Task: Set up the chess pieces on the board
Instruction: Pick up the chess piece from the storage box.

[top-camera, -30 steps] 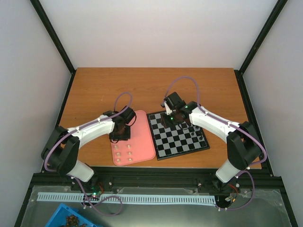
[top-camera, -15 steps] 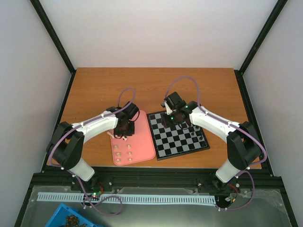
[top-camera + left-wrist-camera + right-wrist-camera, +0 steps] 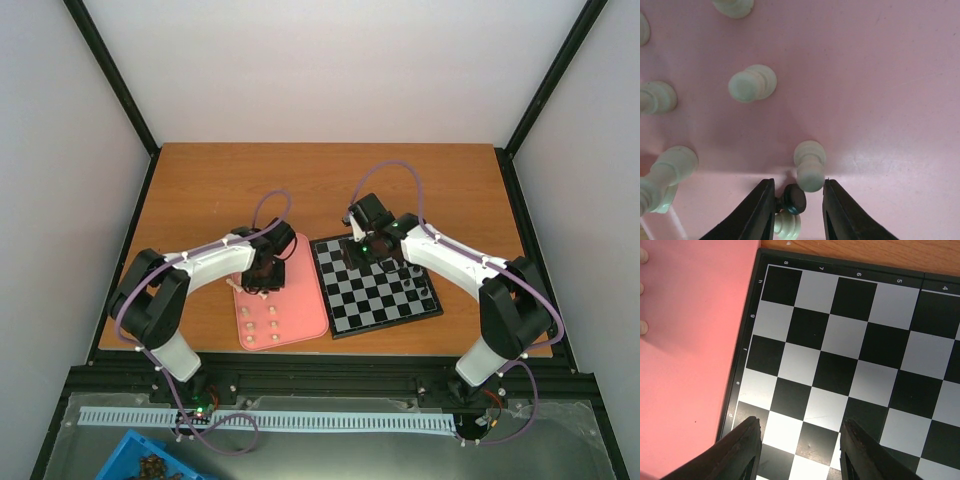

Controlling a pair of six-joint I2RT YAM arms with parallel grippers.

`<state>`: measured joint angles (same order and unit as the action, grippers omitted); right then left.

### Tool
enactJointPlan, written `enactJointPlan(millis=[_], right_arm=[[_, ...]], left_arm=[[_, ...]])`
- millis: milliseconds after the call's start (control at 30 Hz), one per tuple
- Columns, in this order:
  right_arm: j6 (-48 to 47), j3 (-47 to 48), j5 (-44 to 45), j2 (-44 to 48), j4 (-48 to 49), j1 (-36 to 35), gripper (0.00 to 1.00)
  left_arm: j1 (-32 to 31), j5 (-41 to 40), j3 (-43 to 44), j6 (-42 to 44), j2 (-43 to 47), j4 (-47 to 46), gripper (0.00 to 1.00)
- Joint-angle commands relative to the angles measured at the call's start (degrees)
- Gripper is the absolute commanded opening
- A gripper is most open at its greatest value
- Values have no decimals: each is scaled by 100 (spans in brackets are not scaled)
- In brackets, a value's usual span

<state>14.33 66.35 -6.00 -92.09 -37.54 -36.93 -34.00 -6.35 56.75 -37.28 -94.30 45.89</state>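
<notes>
Several cream chess pieces (image 3: 260,325) stand on the pink tray (image 3: 300,290). My left gripper (image 3: 262,280) hangs low over the tray's middle. In the left wrist view it (image 3: 797,182) is open around a standing cream pawn (image 3: 810,170), whose head touches the right finger (image 3: 840,210). A small black knob (image 3: 792,198) shows by the left finger, above another cream piece (image 3: 787,224). The board (image 3: 375,290) lies right of the tray, with a few black pieces (image 3: 426,290) at its right edge. My right gripper (image 3: 362,250) (image 3: 800,427) is open and empty over the board's (image 3: 840,340) far left corner.
The tray (image 3: 690,340) touches the board's left border. More cream pieces (image 3: 752,82) stand around the left gripper. A blue bin (image 3: 140,460) and a white toothed rail (image 3: 270,420) lie below the table's near edge. Black frame posts flank the wooden table (image 3: 320,180).
My left arm has swung right and a little farther across the tray, jaws unchanged. The right gripper has stayed almost where it was over the board.
</notes>
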Motion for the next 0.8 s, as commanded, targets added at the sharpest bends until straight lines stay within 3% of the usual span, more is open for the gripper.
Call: enactJointPlan(millis=[0, 500, 767], right_arm=[[-53, 16, 19, -44, 67, 36, 44], [-52, -47, -6, -36, 88, 31, 44], [-53, -32, -4, -28, 68, 34, 44]], left_arm=[[34, -76, -129, 13, 211, 51, 29], [34, -248, -389, -43, 255, -22, 23], [34, -466, -120, -19, 296, 174, 40]])
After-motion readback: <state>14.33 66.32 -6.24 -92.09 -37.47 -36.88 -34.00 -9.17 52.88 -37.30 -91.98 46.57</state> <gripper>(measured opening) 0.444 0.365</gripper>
